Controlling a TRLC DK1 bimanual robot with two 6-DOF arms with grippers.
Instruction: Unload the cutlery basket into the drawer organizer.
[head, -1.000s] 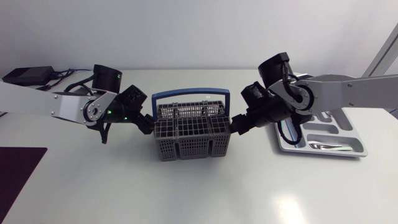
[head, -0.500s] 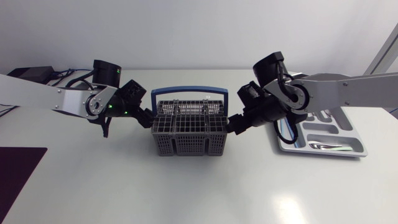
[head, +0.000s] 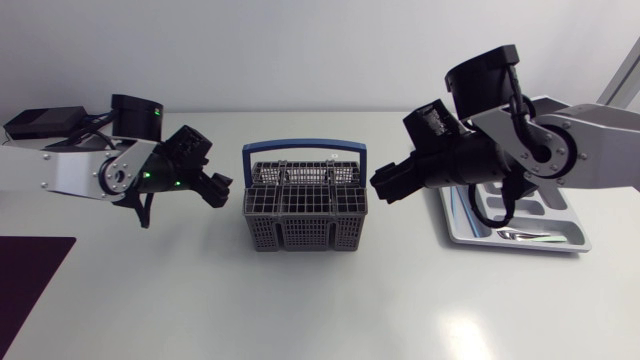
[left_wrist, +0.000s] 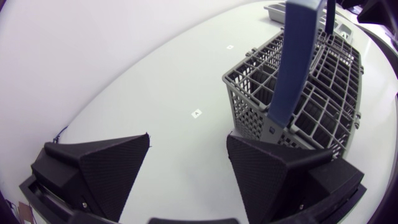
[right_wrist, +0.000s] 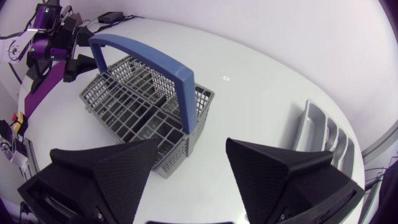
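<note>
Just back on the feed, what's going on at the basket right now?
Nothing is being held. The cutlery basket stands mid-table with its blue handle up, and no cutlery shows in it. The left gripper hangs open beside one end and the right gripper hangs open beside the other, neither touching it. The drawer organizer lies beyond the right gripper, with several pieces of cutlery in it.
</note>
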